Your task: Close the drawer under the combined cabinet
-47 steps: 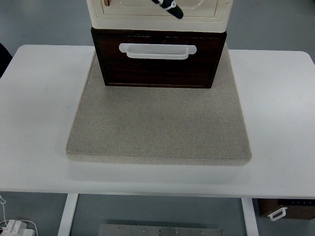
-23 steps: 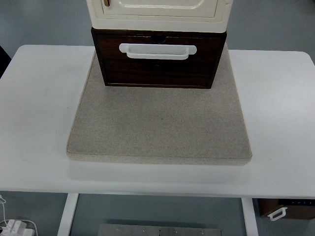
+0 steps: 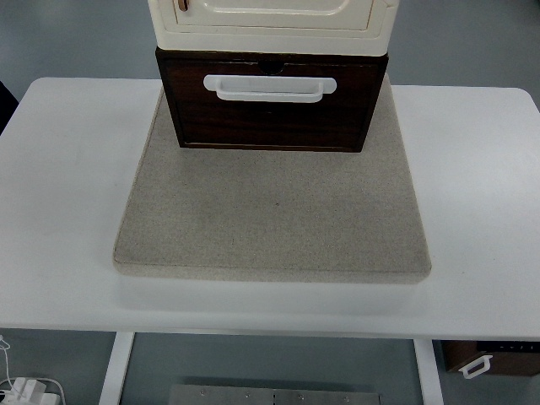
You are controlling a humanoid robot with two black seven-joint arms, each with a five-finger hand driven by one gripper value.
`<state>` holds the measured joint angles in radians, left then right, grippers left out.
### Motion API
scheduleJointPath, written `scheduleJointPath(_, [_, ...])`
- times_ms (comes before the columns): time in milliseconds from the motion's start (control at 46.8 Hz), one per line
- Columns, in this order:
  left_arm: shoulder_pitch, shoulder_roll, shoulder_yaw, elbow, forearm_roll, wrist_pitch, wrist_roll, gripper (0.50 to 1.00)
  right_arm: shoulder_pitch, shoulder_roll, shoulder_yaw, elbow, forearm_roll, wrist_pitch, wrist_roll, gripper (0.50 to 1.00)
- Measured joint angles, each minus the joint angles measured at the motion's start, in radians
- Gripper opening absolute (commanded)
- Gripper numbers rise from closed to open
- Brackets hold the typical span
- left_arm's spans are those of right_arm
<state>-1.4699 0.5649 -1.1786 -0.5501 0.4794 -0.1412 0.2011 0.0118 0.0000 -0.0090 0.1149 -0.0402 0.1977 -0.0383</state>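
A: White table (image 3: 67, 186) over a grey floor; a beige mat (image 3: 270, 219) covers its middle. Where's the drawer?

B: Dark wood drawer (image 3: 272, 114) at the far end of the mat, centred, under the cream cabinet (image 3: 270, 18). White handle (image 3: 270, 88) across its upper front. The front stands a little forward of the cabinet's lower edge, with a thin strip of the drawer's top showing; whether it is fully seated I cannot tell from this steep angle.

A: How much of the cabinet shows?

B: Only the bottom band. The rest is cut off by the top edge. A door panel is partly visible, with a small reddish-brown fitting (image 3: 182, 5) at its left, too clipped to identify.

A: Hands?

B: Neither hand nor arm is in the picture, so their state cannot be told.

A: Around the edges?

B: Bottom right, under the table, a dark brown box (image 3: 498, 356) with a white handle, mostly hidden by the tabletop. Bottom left, white cabling and a plug block (image 3: 25, 390) on the floor, cut by the frame. A dark shape (image 3: 7, 97) at the left edge, unreadable. Table legs (image 3: 116, 371) and a grey metal plate (image 3: 274, 395) below.
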Motion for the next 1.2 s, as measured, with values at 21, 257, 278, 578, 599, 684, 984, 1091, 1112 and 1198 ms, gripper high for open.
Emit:
scheduleJointPath(21, [0.004,-0.011,0.003,0.016,-0.005,0.015,0.0,1.0,-0.001,0.0,0.0,0.0,0.0,0.0,0.0,0.952])
scheduleJointPath(257, [0.106,-0.085,0.018,0.131,-0.158,0.063,0.0,1.0,-0.001,0.0,-0.002,0.0,-0.001,0.0,0.0,0.952])
scheduleJointPath(278, [0.122,-0.09,0.018,0.132,-0.173,0.063,0.0,1.0,-0.001,0.0,-0.002,0.0,-0.001,0.0,0.0,0.952])
scheduleJointPath(578, [0.28,-0.152,0.019,0.131,-0.428,0.039,-0.056,1.0,-0.011,0.0,0.001,0.0,0.003,0.0,0.001,0.952])
scheduleJointPath(599, [0.29,-0.156,0.019,0.131,-0.445,0.034,-0.065,1.0,-0.012,0.0,0.002,0.0,0.003,0.001,0.001,0.952])
scheduleJointPath(684, [0.318,-0.179,0.018,0.131,-0.489,0.001,-0.092,1.0,-0.013,0.0,0.007,0.0,0.005,0.001,0.004,0.952])
scheduleJointPath(984, [0.425,-0.236,0.015,0.141,-0.588,-0.101,-0.141,1.0,-0.016,0.0,0.01,0.0,0.005,0.006,0.008,0.952])
scheduleJointPath(1091, [0.437,-0.267,0.016,0.181,-0.614,-0.107,-0.153,1.0,-0.017,0.0,0.01,0.0,0.005,0.002,0.008,0.952])
scheduleJointPath(1112, [0.439,-0.272,0.016,0.193,-0.615,-0.108,-0.157,1.0,-0.017,0.0,0.01,0.0,0.005,0.002,0.008,0.952])
scheduleJointPath(1198, [0.445,-0.294,0.016,0.225,-0.618,-0.128,-0.167,1.0,-0.021,0.0,0.011,0.0,0.005,0.002,0.008,0.952])
